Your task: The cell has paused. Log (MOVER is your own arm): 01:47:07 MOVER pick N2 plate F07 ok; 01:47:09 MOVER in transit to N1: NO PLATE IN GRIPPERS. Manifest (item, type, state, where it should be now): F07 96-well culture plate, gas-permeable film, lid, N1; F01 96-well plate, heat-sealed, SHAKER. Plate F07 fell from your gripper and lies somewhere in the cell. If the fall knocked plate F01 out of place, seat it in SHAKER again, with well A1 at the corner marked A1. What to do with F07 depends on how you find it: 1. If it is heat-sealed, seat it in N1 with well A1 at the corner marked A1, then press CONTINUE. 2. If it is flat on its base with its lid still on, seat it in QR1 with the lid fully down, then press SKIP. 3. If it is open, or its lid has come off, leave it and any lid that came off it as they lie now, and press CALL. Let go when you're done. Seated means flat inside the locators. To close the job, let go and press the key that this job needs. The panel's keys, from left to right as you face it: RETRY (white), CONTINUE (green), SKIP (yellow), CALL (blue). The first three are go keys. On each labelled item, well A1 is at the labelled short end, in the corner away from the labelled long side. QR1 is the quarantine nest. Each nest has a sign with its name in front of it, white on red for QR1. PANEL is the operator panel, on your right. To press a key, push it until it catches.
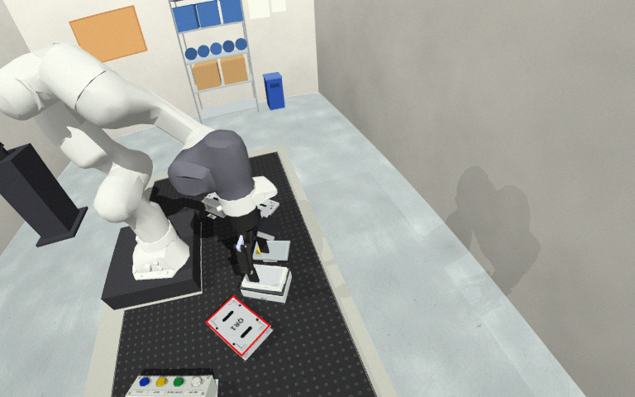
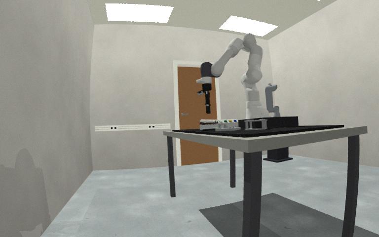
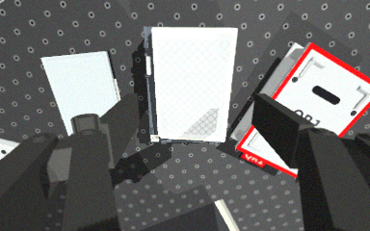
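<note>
My gripper is open and empty. It hangs straight above a white plate that rests flat on a raised grey base, with a hatched patch at one corner. A second flat, pale plate-like piece with a yellow label lies on the mat just beyond it, by my left finger. I cannot tell whether that piece is a plate or a lid. The QR1 nest, red-edged and empty, lies near my right finger, turned at an angle.
The operator panel with blue, yellow, green and white keys stands at the mat's near end. Other grey nests lie behind the arm. The black dotted mat covers the table. The arm's dark pedestal stands on the left.
</note>
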`<state>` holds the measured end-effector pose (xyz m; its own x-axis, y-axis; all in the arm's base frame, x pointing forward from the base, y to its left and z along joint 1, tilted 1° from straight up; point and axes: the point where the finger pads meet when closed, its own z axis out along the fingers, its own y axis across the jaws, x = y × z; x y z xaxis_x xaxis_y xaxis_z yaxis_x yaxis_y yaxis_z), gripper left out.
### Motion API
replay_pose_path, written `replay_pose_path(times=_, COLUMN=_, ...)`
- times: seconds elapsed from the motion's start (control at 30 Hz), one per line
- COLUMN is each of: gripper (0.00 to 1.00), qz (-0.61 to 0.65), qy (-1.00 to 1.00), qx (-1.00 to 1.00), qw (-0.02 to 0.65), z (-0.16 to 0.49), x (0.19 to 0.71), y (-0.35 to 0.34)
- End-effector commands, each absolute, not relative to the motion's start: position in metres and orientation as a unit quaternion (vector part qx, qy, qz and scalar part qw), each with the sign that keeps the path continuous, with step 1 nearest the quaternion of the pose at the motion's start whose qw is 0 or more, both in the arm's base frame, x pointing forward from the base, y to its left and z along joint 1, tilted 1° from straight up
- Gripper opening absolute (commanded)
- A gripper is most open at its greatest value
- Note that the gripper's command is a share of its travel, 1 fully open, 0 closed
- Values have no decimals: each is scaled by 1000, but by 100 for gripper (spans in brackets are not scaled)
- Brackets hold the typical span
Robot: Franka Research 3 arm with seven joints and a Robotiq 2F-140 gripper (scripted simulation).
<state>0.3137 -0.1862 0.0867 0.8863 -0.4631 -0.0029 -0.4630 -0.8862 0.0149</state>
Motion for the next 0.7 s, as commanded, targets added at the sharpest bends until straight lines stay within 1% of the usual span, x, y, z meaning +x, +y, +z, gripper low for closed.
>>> replay_pose_path(times=0.0, gripper=70, qz=1, qy=-240, qx=971, qw=7, z=85, x=316, y=-187)
replay_pose_path(times=0.67, gripper=70, qz=1, qy=-240, qx=971, qw=7, z=64, x=316, y=-187)
